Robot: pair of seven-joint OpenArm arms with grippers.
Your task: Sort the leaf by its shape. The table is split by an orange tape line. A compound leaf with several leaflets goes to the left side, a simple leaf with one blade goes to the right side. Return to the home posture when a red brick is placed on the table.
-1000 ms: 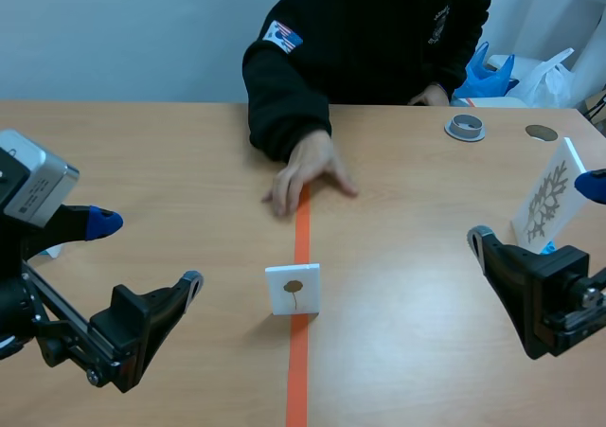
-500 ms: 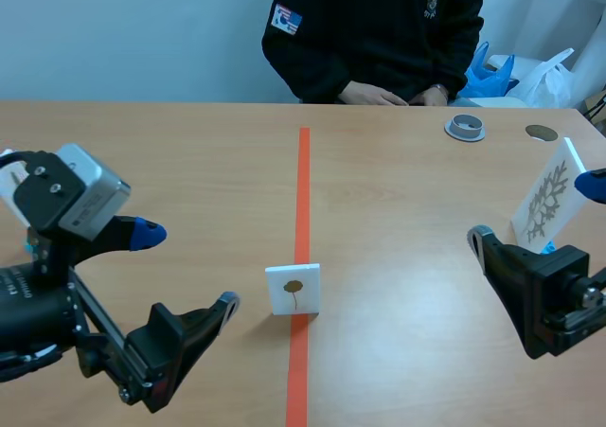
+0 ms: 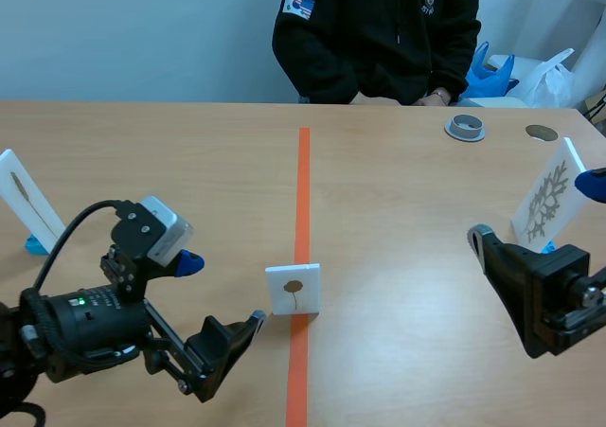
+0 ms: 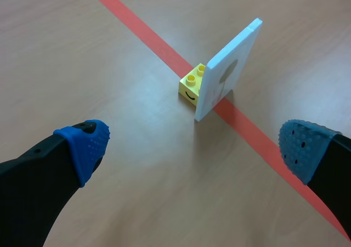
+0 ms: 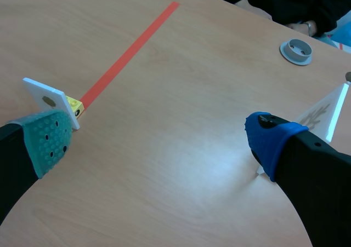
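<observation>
A small white card (image 3: 294,289) showing a single round-bladed leaf on a stalk stands upright on the orange tape line (image 3: 302,200). A yellow brick (image 4: 191,86) holds it up. My left gripper (image 3: 220,294) is open just left of the card, low over the table. In the left wrist view the card (image 4: 227,74) stands ahead of that gripper (image 4: 194,145), in line with the gap between its fingers. My right gripper (image 3: 535,209) is open at the right side of the table, far from the card (image 5: 46,99), with nothing between its fingers (image 5: 49,140).
A white card with a branching leaf (image 3: 547,200) stands by the right gripper. Another card with a long narrow leaf (image 3: 24,204) stands at the far left. A grey ring (image 3: 465,127) lies at the back right. A person (image 3: 379,29) sits across the table.
The person's hand has left the tape line and gone back to the far edge. My left arm has swung down and rightward to the card. The right arm has not moved.
</observation>
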